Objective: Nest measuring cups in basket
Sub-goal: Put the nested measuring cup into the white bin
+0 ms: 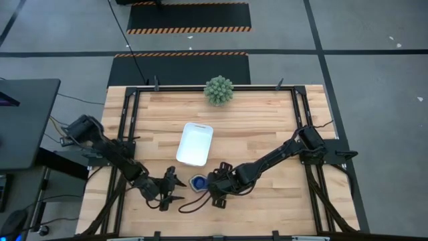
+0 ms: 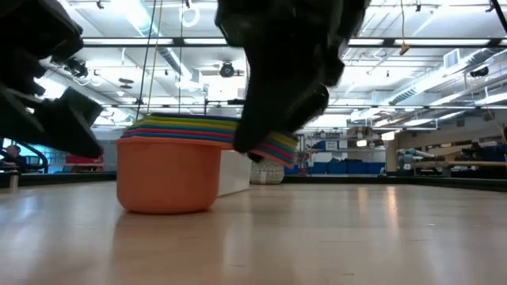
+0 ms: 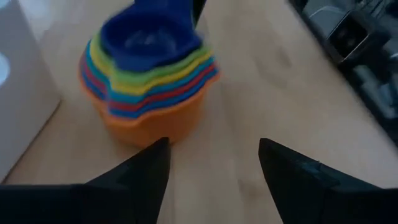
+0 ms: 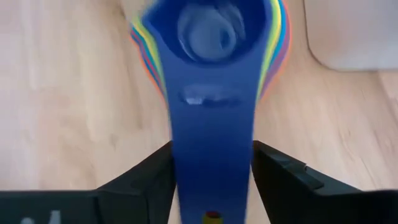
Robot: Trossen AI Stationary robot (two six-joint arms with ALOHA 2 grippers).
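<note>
On the left, the left gripper (image 1: 175, 189) sits low over the pale wooden table (image 1: 267, 127) just beside the nested stack of round plastic measuring cups (image 1: 198, 182), orange outermost and dark blue innermost; its two dark fingers (image 3: 146, 174) stand apart with nothing between them, and the stack lies just ahead of them in its wrist view. The stack rests on the table, near but outside the white rectangular plastic basket (image 1: 194, 143), so the nesting looks done and the transfer into the basket is not. To the right of the stack, the right gripper (image 1: 212, 187) has its fingers (image 4: 152, 180) either side of the dark blue cup's long flat handle (image 4: 211, 155); whether they pinch it or merely flank it I cannot tell. The risk is that a lift by that one handle draws out only the innermost cup and leaves the rest behind, or tips the stack over. The open left fingers, being so close, could also nudge the orange base sideways. The spiky green ball plant (image 1: 219, 90) stands well apart.
</note>
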